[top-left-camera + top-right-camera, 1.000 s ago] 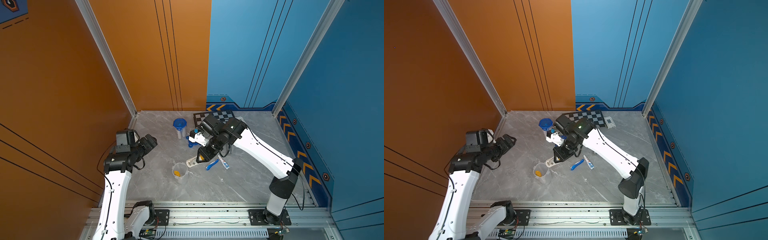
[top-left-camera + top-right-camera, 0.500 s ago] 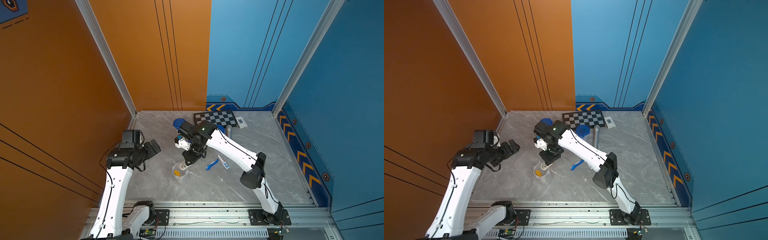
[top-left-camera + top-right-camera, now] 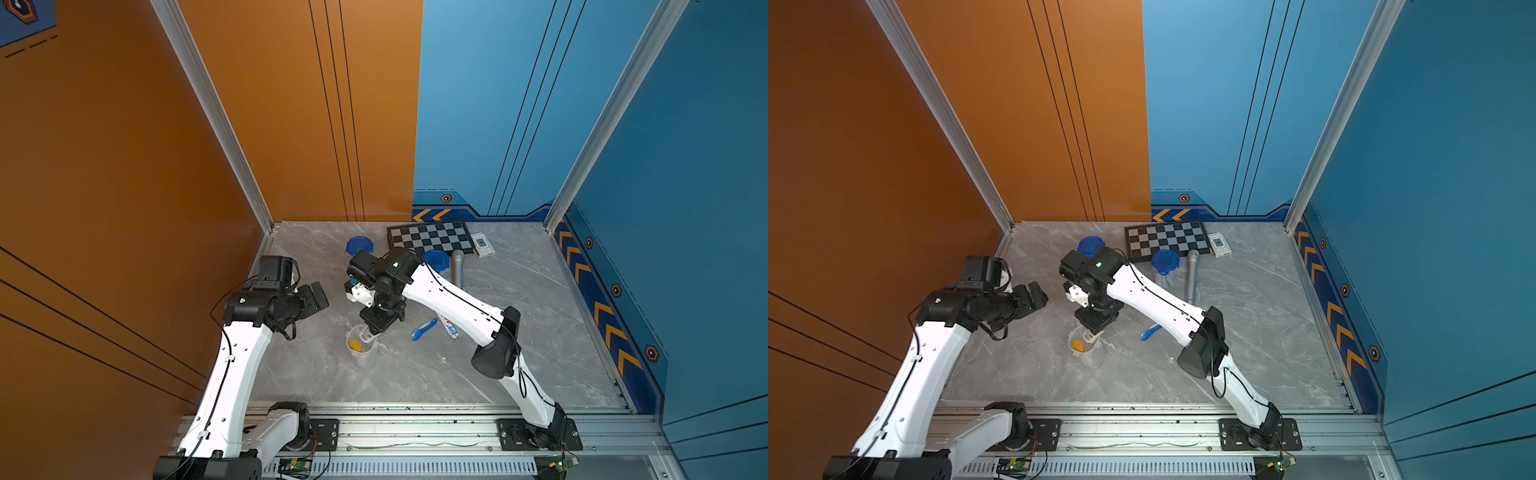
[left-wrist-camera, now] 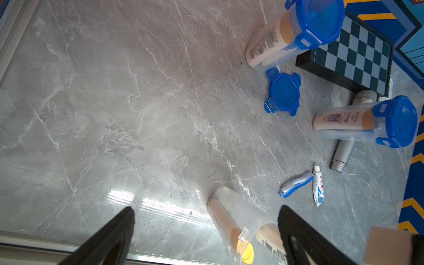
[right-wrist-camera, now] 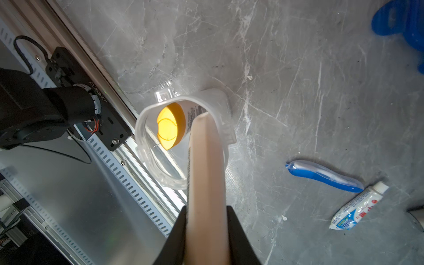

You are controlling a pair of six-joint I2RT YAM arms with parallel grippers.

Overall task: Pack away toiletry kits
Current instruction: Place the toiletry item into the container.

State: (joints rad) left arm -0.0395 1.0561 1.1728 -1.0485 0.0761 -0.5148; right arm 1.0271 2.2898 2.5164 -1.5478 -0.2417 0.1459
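1. Currently the right tool (image 5: 206, 211) is clamped on a white bottle (image 5: 206, 172), its free end at the mouth of the open cup (image 3: 365, 358), which stands on the table (image 3: 415, 374) between the arms.
2. An orange cap (image 5: 169, 128) fills part of that mouth; the bottle could catch on it or the rim.
3. Nothing steadies the cup: the left tool (image 3: 321, 298) hangs spread and empty, apart from it, so a push may topple it.

Robot lab cell — orange-blue panel walls (image 3: 291, 104), aluminium mounting rail (image 3: 415, 428).
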